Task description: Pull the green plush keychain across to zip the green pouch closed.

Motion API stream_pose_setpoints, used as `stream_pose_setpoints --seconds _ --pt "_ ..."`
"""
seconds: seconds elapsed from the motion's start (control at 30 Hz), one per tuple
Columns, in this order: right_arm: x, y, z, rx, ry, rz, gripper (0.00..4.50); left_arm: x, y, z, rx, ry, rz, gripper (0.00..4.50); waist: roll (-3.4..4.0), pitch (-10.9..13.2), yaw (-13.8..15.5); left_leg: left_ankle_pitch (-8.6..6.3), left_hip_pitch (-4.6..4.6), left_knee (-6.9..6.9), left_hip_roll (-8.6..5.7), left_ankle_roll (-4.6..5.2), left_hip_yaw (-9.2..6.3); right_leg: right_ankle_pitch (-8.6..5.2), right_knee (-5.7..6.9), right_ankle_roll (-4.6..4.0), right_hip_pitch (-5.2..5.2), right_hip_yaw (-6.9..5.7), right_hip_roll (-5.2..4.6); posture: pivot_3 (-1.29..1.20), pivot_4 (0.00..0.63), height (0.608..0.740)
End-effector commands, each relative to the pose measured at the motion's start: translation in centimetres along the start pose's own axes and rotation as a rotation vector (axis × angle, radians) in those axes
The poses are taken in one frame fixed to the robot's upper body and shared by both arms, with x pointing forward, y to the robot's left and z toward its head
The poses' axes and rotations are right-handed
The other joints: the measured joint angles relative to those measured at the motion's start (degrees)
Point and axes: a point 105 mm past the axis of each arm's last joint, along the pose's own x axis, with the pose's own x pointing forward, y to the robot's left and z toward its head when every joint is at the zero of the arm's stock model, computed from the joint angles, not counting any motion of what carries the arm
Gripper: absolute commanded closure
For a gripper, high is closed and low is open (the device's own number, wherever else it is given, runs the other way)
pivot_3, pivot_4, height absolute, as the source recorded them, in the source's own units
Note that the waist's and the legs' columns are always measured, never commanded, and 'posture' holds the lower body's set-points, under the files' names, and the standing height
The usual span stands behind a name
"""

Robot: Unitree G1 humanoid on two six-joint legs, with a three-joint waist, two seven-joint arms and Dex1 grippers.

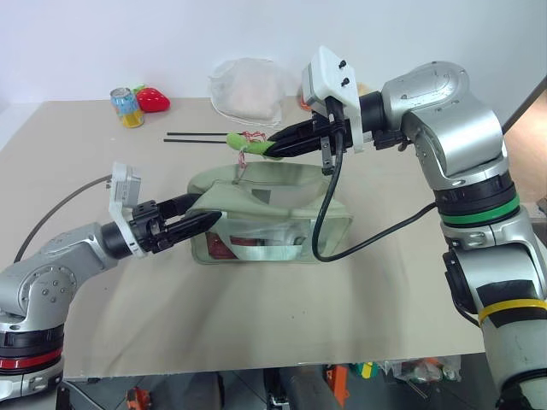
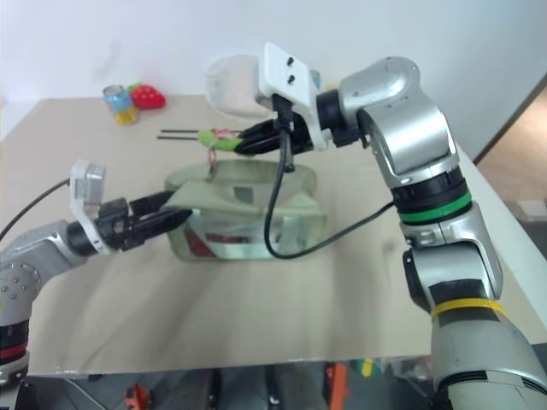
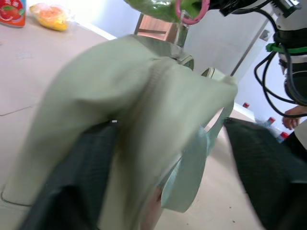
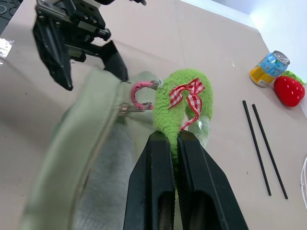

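Green plush keychain (image 4: pixel 180 103) is pinched tight in our right fingers (image 4: pixel 175 143) above the green pouch (image 1: pixel 273 224) on the table (image 1: pixel 256 325), while our left fingers (image 1: pixel 209 220) straddle the pouch's end, spread apart.

My table (image 1: pixel 256 325) is beige and broad — a plain white wall (image 1: pixel 128 34) rises just behind its far edge, and brown flooring (image 2: pixel 513 162) shows beyond its right side.
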Motion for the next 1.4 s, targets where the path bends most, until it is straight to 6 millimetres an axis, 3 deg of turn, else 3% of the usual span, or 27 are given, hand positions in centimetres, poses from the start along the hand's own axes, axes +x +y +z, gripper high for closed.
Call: stream_pose_setpoints --seconds 0.03,0.07,0.1,0.23,0.27,0.57,0.9,1.13,1.27,1.4 --pt "-1.2 -0.6 1.6 -0.05 -0.029 -0.043 4.5 -0.4 -0.4 0.8 0.019 -0.014 -0.027 2.25 0.0 0.0 0.0 0.0 0.01 0.0 0.0 0.0 0.0 0.0 0.0 0.0 0.0 0.0 0.0 0.0 0.15 0.74" --pt "-1.2 -0.6 1.6 -0.049 -0.029 -0.043 4.5 -0.4 -0.3 0.8 0.021 -0.013 -0.022 2.75 0.0 0.0 0.0 0.0 0.02 0.0 0.0 0.0 0.0 0.0 0.0 0.0 0.0 0.0 -0.01 0.0 0.15 0.74" --pt "-1.2 -0.6 1.6 -0.049 -0.028 -0.043 4.5 -0.5 -0.2 0.8 0.022 -0.014 -0.019 2.93 0.0 0.0 0.0 0.0 0.02 0.01 0.0 0.0 0.0 0.0 0.0 0.0 0.0 0.0 -0.02 0.0 0.15 0.74" --pt "-1.3 -0.6 1.5 -0.049 -0.025 -0.045 4.5 -0.6 0.1 0.9 0.025 -0.014 -0.01 4.34 0.0 0.0 0.0 0.0 0.02 0.01 -0.02 0.0 0.02 0.0 -0.01 0.0 0.0 0.01 -0.03 0.0 0.15 0.74" --pt "-1.3 -0.6 1.5 -0.05 -0.024 -0.046 4.5 -0.7 0.2 0.8 0.026 -0.011 -0.006 4.47 0.0 0.0 0.0 0.0 0.02 0.01 -0.02 0.0 0.01 0.0 -0.01 0.0 0.0 0.01 -0.03 0.0 0.15 0.74" --pt "-2.3 -1.2 1.2 -0.078 0.02 -0.056 4.5 -0.5 0.6 0.4 0.033 0.003 0.018 4.47 0.0 0.0 -0.01 0.0 0.02 0.0 0.0 0.01 0.01 0.0 0.0 -0.01 0.0 0.01 0.0 0.0 0.15 0.74" --pt "-6.3 -3.4 0.2 -0.161 0.178 -0.121 4.5 -0.4 0.6 -0.2 0.02 0.011 0.019 4.47 0.0 0.01 0.0 0.0 0.05 -0.02 0.0 0.01 0.03 -0.01 -0.01 -0.01 -0.01 0.02 0.0 0.0 0.15 0.74" --pt "-7.4 -3.9 0.4 -0.195 0.21 -0.135 4.5 -0.2 0.5 -0.5 0.008 0.008 0.016 4.47 0.0 0.01 0.08 -0.01 0.04 0.01 -0.05 0.01 0.04 -0.01 -0.01 -0.01 -0.01 0.03 -0.08 0.0 0.15 0.74" --pt "-7.2 -3.2 0.4 -0.196 0.205 -0.101 4.5 -0.1 0.5 -0.6 0.002 0.004 0.019 4.47 0.01 0.02 0.11 -0.01 0.05 0.01 -0.05 0.01 0.04 -0.01 -0.02 -0.01 -0.01 0.02 -0.09 0.0 0.15 0.74" --pt "-6.8 -0.4 -1.2 -0.18 0.245 0.024 4.5 0.0 0.3 -0.7 -0.008 -0.002 0.021 4.47 0.0 0.01 0.22 -0.01 0.05 0.01 -0.06 0.0 0.02 -0.01 -0.03 -0.01 -0.01 0.01 -0.1 0.0 0.15 0.74"
